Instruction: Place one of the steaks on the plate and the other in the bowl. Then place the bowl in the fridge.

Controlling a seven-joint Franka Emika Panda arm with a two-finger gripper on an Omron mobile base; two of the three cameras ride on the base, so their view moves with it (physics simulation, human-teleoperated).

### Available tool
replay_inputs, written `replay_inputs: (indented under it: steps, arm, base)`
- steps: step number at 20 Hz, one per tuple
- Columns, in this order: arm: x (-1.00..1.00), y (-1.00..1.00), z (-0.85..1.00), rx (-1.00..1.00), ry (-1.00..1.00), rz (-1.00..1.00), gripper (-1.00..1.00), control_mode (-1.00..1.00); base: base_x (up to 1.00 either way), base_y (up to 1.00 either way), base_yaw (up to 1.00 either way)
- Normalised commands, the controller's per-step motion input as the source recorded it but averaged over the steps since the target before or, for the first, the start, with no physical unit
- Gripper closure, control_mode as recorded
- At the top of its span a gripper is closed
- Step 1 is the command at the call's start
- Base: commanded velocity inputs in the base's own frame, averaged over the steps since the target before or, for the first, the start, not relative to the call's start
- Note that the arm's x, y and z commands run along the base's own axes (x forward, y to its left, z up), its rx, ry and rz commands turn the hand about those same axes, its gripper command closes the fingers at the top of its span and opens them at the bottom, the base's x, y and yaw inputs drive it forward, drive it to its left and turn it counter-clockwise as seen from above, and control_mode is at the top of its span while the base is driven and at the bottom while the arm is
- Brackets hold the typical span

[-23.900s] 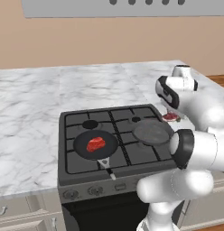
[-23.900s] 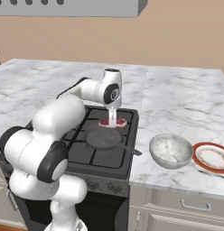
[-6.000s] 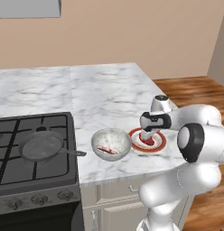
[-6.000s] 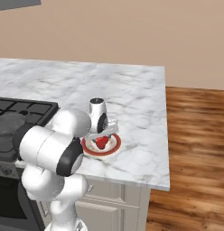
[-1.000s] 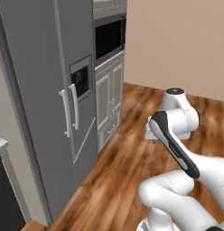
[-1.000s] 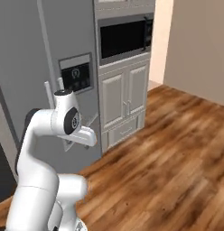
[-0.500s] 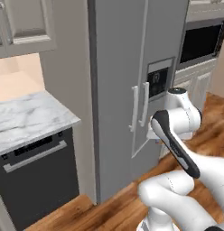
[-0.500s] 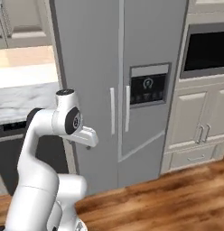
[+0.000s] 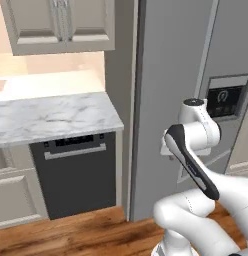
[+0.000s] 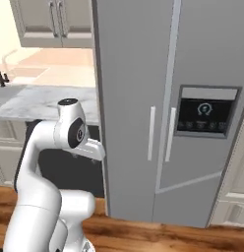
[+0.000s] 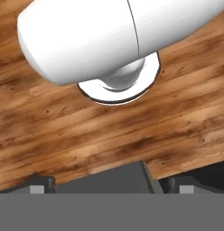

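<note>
- We face the fridge, tall and grey, both doors shut, with its two slim vertical handles side by side at the centre seam and a dark dispenser panel on the right-hand door.
- In the left base view the fridge stands just beside a marble counter with a black dishwasher under it.
- Our arm is folded close to the body; the hand camera looks straight down at the wooden floor.
- The finger tips sit apart at the two bottom corners of the hand view, with nothing visible between them; we judge the hand wide and empty, though little of it shows.
- The bowl, plate and steaks are not to be found in these pictures, so we cannot say where the bowl now sits.
- The step in hand looks like opening the fridge. To do it well we should raise the hand to handle height, close squarely around one bar, and pull along the door's arc rather than straight back.
- The base should stand clear of the swing.
</note>
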Motion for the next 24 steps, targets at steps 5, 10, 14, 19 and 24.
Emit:
replay_inputs:
  steps: [5, 10, 14, 19, 24]
  arm:
    - [0.0, 0.0, 0.0, 0.0, 0.0, 0.0, -1.0, 1.0]
    - [0.0, 0.0, 0.0, 0.0, 0.0, 0.0, -1.0, 1.0]
    - [0.0, 0.0, 0.0, 0.0, 0.0, 0.0, -1.0, 1.0]
    - [0.0, 0.0, 0.0, 0.0, 0.0, 0.0, -1.0, 1.0]
    - [0.0, 0.0, 0.0, 0.0, 0.0, 0.0, -1.0, 1.0]
  base:
    - [-0.16, -0.74, 0.38]
    - [-0.26, -0.46, 0.01]
    - [-0.08, -0.21, -0.2]
    - [-0.07, -0.02, -0.44]
    - [0.0, -0.36, -0.3]
